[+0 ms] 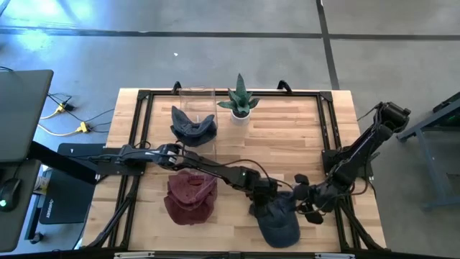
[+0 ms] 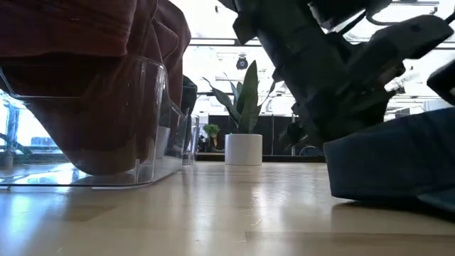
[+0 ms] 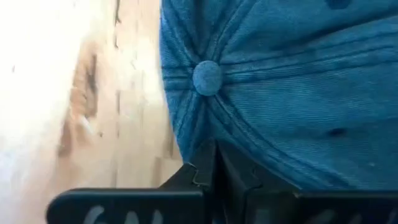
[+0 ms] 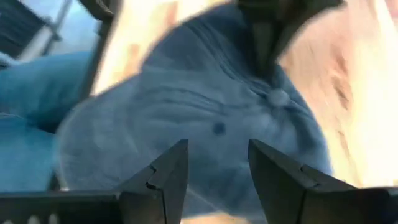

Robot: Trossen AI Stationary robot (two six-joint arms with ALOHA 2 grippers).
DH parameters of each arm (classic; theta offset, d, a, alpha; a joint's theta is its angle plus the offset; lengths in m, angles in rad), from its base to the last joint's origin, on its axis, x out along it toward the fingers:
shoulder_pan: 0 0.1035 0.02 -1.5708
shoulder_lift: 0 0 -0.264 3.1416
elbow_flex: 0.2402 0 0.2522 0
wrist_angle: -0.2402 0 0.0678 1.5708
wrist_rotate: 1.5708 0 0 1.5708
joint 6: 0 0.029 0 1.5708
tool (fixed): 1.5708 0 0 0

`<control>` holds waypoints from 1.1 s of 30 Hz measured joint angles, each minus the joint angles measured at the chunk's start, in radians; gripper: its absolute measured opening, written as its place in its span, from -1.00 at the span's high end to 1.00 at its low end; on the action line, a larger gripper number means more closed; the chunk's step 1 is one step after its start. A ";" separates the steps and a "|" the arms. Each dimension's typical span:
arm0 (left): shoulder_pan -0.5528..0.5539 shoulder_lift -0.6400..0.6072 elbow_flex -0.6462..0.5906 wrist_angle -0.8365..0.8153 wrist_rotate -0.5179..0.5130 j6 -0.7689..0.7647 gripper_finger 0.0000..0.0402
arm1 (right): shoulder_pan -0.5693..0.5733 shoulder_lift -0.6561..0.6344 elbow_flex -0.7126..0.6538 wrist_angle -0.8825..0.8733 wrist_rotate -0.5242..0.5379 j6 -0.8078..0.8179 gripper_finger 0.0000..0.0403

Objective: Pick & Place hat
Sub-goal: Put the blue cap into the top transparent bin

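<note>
Your soft blue cloth cap (image 1: 279,221) lies at the table's (image 1: 287,129) front edge. It's light and floppy. The left gripper (image 1: 263,201) pinches its crown; right gripper (image 1: 310,208) waits open, just beside.

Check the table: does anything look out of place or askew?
Nothing is spilled or damaged. The blue hat lies loose near the front edge, left gripper shut on its crown, while the other two hats sit in clear bins.
</note>
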 joint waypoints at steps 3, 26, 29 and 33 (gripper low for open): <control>-0.005 -0.015 -0.001 -0.018 -0.053 0.033 0.90 | 0.002 0.000 0.000 -0.067 0.026 0.039 0.20; -0.066 -0.150 0.001 -0.249 -0.406 0.020 1.00 | -0.203 0.045 0.000 0.005 -0.053 -0.226 0.10; -0.069 -0.150 0.001 -0.310 -0.437 0.009 1.00 | -0.260 0.125 0.000 0.020 -0.123 -0.295 0.04; -0.074 -0.150 0.001 -0.372 -0.516 -0.018 1.00 | -0.301 0.230 0.015 0.009 -0.198 -0.340 0.07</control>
